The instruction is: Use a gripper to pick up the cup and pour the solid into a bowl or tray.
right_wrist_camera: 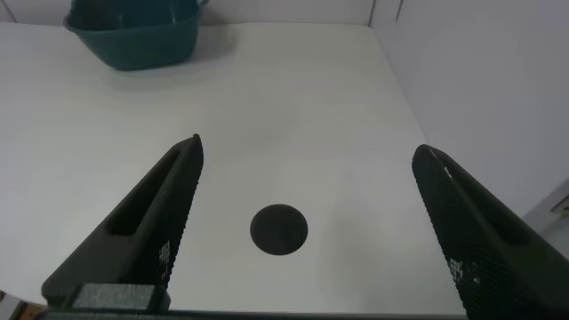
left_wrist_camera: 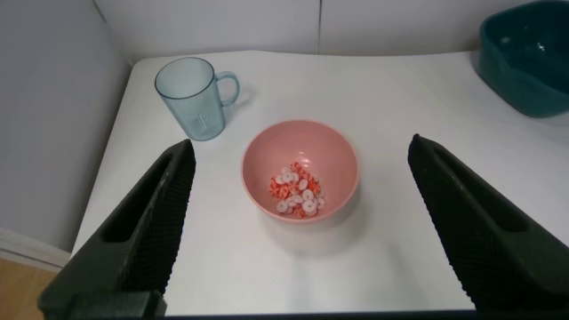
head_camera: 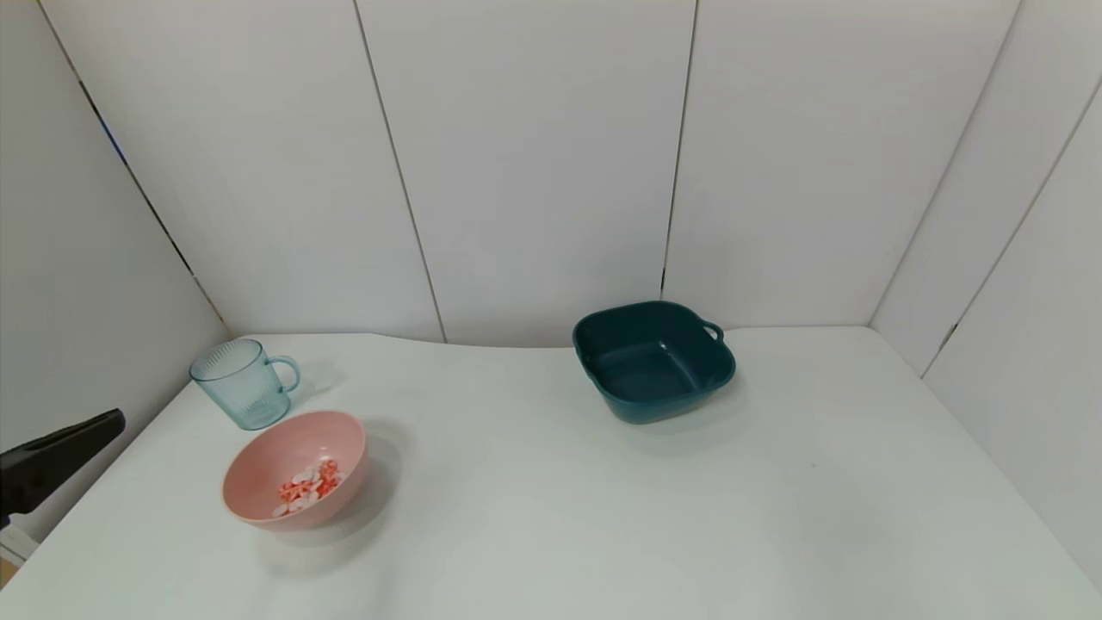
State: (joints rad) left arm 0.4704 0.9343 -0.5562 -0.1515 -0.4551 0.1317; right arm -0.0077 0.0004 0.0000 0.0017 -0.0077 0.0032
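The pale-blue ribbed cup [head_camera: 244, 381] stands upright and empty at the table's back left, handle to the right; it also shows in the left wrist view [left_wrist_camera: 193, 98]. The pink bowl [head_camera: 258, 456] sits just in front of it and holds the red and white solid [head_camera: 308, 486]. My left gripper [left_wrist_camera: 300, 147] is open and empty, drawn back above the table's left front, with the bowl [left_wrist_camera: 302, 138] and solid [left_wrist_camera: 296, 189] between its fingers in view. One of its fingers [head_camera: 65, 448] shows at the head view's left edge. My right gripper [right_wrist_camera: 308, 147] is open and empty over the right side of the table.
A dark teal square tray [head_camera: 654, 362] with small handles stands empty at the back centre; it also shows in both wrist views [left_wrist_camera: 529, 58] [right_wrist_camera: 133, 31]. A round black spot [right_wrist_camera: 278, 229] marks the table under the right gripper. White walls enclose the table on three sides.
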